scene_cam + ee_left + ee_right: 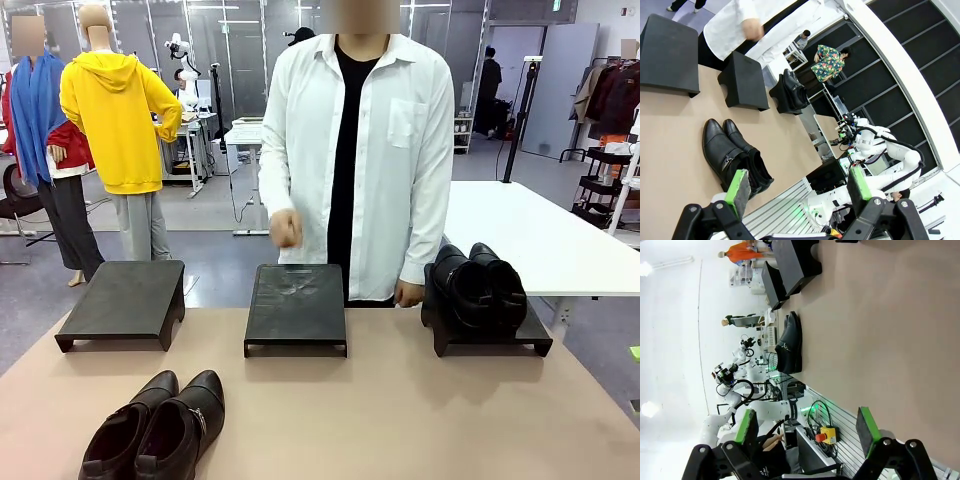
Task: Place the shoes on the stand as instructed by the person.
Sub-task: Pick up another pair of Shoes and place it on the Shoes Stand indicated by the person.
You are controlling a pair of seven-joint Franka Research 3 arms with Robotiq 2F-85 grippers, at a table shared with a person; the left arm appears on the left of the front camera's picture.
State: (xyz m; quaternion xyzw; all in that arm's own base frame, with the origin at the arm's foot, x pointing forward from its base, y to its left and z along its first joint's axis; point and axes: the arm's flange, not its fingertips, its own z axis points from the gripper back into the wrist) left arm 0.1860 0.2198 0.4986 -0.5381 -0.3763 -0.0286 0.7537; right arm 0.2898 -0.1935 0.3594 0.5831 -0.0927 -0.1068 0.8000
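One pair of black shoes (pixel 155 425) lies on the table near its front left edge, toes pointing away. A second pair of shoes (pixel 478 285) rests on the right stand (pixel 520 340). The middle stand (pixel 295 305) and left stand (pixel 120 300) are bare. The person (pixel 370 150) stands behind the middle stand, one hand (pixel 286 228) raised above it and blurred, the other hand (pixel 408 293) by the right stand. My left gripper (pixel 798 187) is open, above and short of the near shoes (pixel 732 157). My right gripper (pixel 806 426) is open, well clear of the near shoes (pixel 789 344).
The tan table (pixel 400 410) has open room in the middle and at the right front. A white table (pixel 540 235) stands behind at the right. The stands (pixel 742 80) line the far edge, also seen as stands (pixel 795 260) in the right wrist view.
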